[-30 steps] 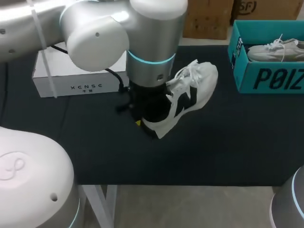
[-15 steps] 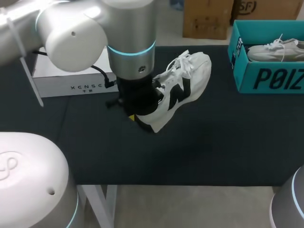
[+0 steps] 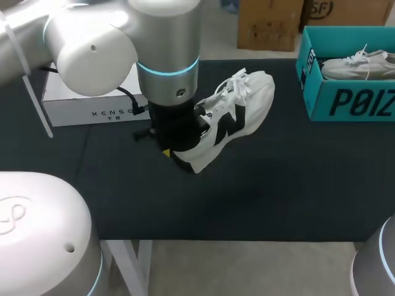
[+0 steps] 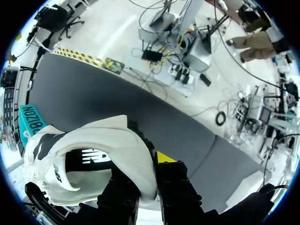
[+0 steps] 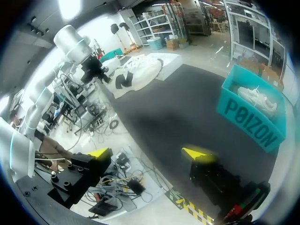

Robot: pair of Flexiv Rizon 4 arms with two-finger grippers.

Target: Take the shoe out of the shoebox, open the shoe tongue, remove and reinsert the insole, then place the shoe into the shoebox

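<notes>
While the left gripper [image 4: 149, 165] clamps the white shoe [image 3: 237, 111] by its heel, the toe tilts up over the dark table [image 3: 296, 197].
Right gripper [image 5: 149, 152] hangs wide open at the table's edge; teal shoebox [image 3: 345, 102] sits well apart.

Bright overhead light; glare on left arm [image 3: 92, 37] shell; faint shadow beside shoe [image 3: 244, 102].

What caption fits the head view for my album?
Left gripper holds a white shoe by its heel; a second shoe lies in the box.
</notes>
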